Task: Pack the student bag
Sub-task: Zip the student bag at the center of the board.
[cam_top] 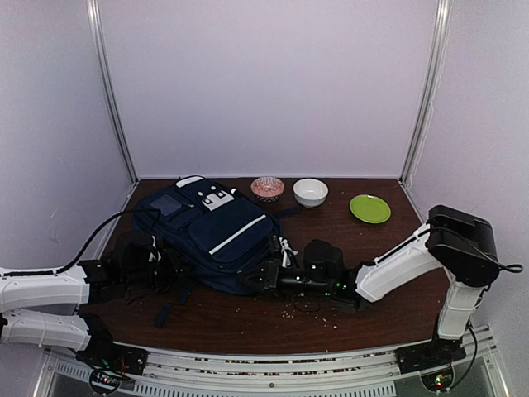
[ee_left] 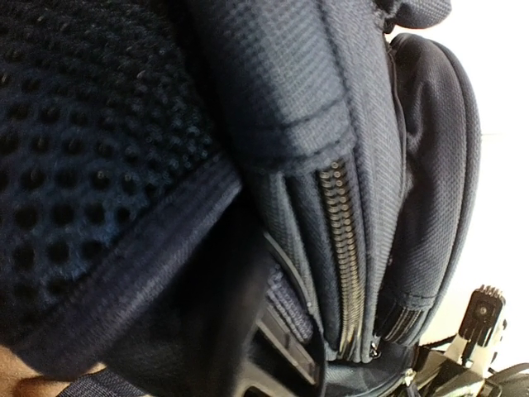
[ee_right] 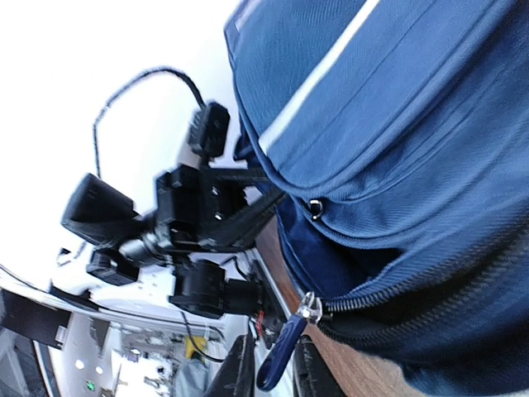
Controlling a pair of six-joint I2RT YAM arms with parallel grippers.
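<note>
The navy student bag (cam_top: 219,227) lies flat on the table's left half, its white patches and stripe facing up. My left gripper (cam_top: 161,263) is pressed into its left side. In the left wrist view the bag's mesh back and closed zip (ee_left: 343,248) fill the frame, and one finger (ee_left: 285,347) shows with a fabric edge clamped on it. My right gripper (cam_top: 279,269) is at the bag's right lower edge. In the right wrist view its fingers (ee_right: 241,372) stand slightly apart around a blue zipper pull (ee_right: 285,356) on the bag (ee_right: 397,124), whose zip is partly parted there.
A pink patterned bowl (cam_top: 267,188), a white bowl (cam_top: 310,192) and a green plate (cam_top: 369,208) stand along the back of the wooden table (cam_top: 388,285). Small crumbs (cam_top: 307,311) lie in front of the bag. White walls enclose three sides.
</note>
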